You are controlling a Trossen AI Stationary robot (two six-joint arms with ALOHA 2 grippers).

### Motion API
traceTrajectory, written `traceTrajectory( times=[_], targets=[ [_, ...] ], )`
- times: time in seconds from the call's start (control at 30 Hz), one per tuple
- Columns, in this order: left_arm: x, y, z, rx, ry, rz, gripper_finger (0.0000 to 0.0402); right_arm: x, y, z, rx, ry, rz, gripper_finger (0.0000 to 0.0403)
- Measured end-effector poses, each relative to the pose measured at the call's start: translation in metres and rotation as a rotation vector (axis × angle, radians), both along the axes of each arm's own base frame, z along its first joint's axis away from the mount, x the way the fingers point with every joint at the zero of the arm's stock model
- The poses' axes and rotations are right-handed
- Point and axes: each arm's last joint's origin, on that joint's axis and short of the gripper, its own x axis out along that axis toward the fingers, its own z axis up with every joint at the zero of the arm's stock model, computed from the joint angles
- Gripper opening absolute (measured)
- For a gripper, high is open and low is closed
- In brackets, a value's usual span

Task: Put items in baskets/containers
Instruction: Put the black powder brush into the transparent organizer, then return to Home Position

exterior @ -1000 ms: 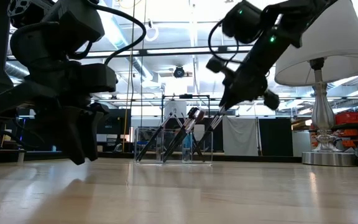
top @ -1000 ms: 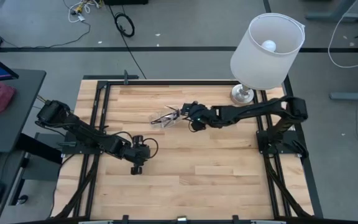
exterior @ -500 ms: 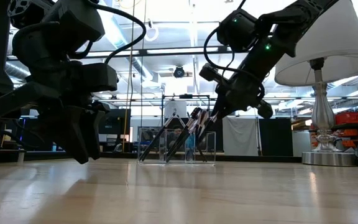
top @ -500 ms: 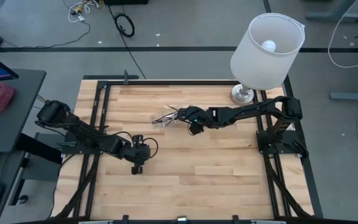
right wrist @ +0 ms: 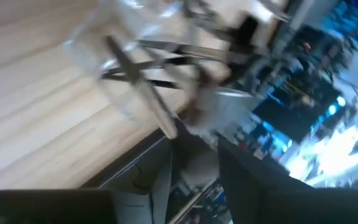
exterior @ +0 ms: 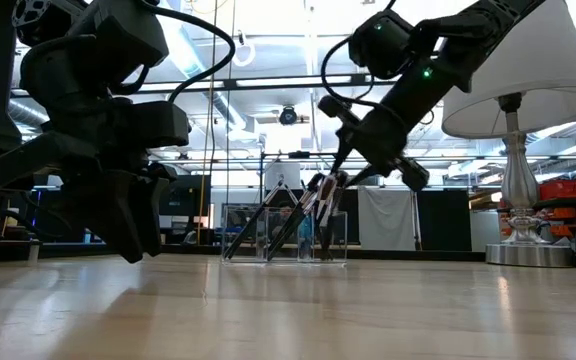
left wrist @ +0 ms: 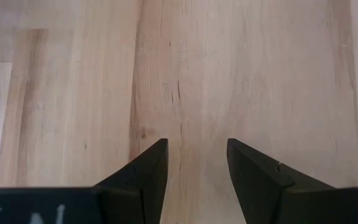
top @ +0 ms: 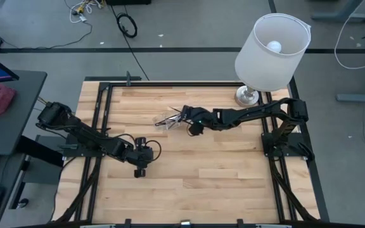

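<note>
The clear container stands on the far middle of the table, and several dark brushes lean in it with their tops sticking out. My right gripper hovers just right of and above the container's rim. In the right wrist view its fingers stand open, and the top end of one slanting brush lies by one fingertip. My left gripper is open over bare wood, nearer the table's near-left part. My right gripper's fingers stand apart around the top end of a brush that leans in the container. I cannot tell whether that fingertip still touches it, as the view is blurred.
A lamp with a white shade stands on its metal base at the far right corner, behind my right arm. Bare wood lies between the container and my left gripper. A black frame rail runs along the table's left side.
My right gripper has moved toward the table's left and slightly down, up to the container. The brush slanting below it still leans inside among the others. The left arm has kept still.
</note>
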Motion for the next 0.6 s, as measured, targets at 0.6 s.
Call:
traceTrajectory(
  times=[0.6],
  targets=[
    [-0.02, 0.011, 0.086, 0.097, -0.246, 0.053, 0.0169, -0.001, 0.059, 0.06, 0.022, -0.638, -0.304, 0.0116]
  ],
)
